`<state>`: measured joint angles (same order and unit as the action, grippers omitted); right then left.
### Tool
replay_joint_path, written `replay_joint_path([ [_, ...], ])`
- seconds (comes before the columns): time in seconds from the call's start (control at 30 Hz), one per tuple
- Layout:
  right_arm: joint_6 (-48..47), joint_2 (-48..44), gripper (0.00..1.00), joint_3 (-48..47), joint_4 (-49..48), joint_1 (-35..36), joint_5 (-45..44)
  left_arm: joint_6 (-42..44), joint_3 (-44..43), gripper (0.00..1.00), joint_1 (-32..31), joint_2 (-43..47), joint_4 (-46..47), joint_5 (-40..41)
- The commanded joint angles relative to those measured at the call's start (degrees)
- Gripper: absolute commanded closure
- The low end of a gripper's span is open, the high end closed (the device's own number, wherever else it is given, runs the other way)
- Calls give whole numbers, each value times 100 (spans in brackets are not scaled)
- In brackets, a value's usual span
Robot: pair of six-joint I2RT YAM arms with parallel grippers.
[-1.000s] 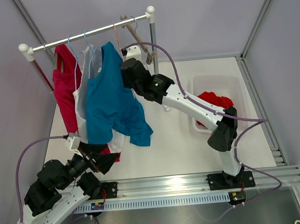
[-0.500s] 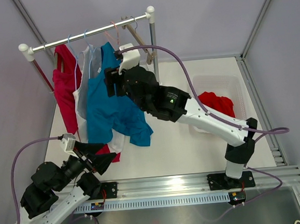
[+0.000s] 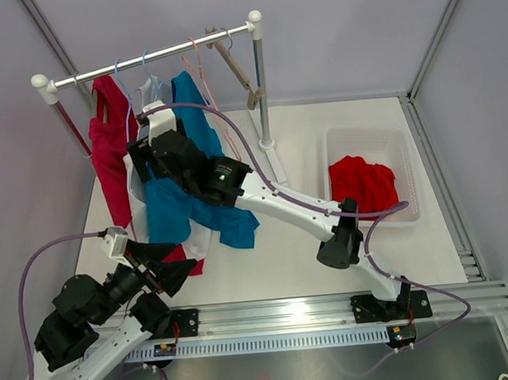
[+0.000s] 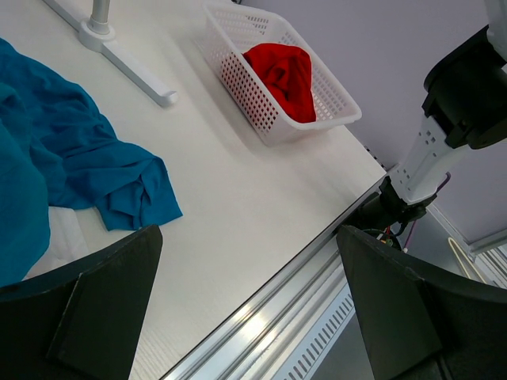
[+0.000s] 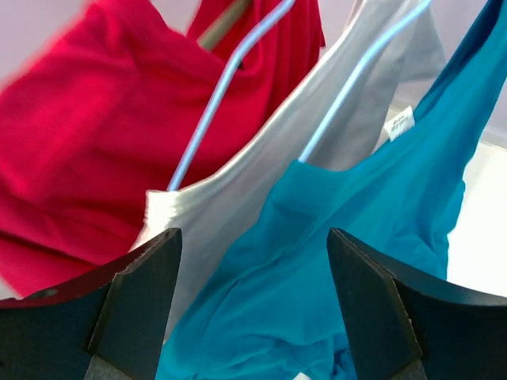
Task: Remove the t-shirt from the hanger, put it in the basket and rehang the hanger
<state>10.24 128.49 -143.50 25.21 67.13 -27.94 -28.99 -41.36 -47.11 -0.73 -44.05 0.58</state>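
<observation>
Teal t-shirt (image 3: 180, 194) is hanging from the rail (image 3: 155, 52), rightmost of the hung garments, draping partly over a white shirt (image 3: 134, 184). Upper part is sitting bunched and twisted rather than flat, with the neck opening gaping wide in the right wrist view. Lower hem is trailing onto the counter (image 3: 293, 240), lying crumpled with one corner folding over on itself. Thin pink wire hanger (image 3: 196, 52) is hooking on the rail at the shirt's right shoulder, one leg showing bare beside the fabric. Can't tell whether the other leg is sitting inside the neck.
</observation>
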Motion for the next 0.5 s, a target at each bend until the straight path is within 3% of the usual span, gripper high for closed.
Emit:
replay_joint_path([
  [0.0,-189,18,18,-275,36,46,-368,-1,41,1,18,565,178,-14],
  [0.17,-435,-156,27,355,-155,37,-1415,-27,58,1,9,618,178,12],
  [0.23,-470,-420,42,655,-323,37,-1529,-27,58,1,18,609,186,30],
  [0.3,-470,-596,51,981,-499,37,-1573,-27,58,1,18,601,187,30],
  [0.47,-444,-702,56,1254,-421,28,-1653,-36,41,1,18,574,178,135],
])
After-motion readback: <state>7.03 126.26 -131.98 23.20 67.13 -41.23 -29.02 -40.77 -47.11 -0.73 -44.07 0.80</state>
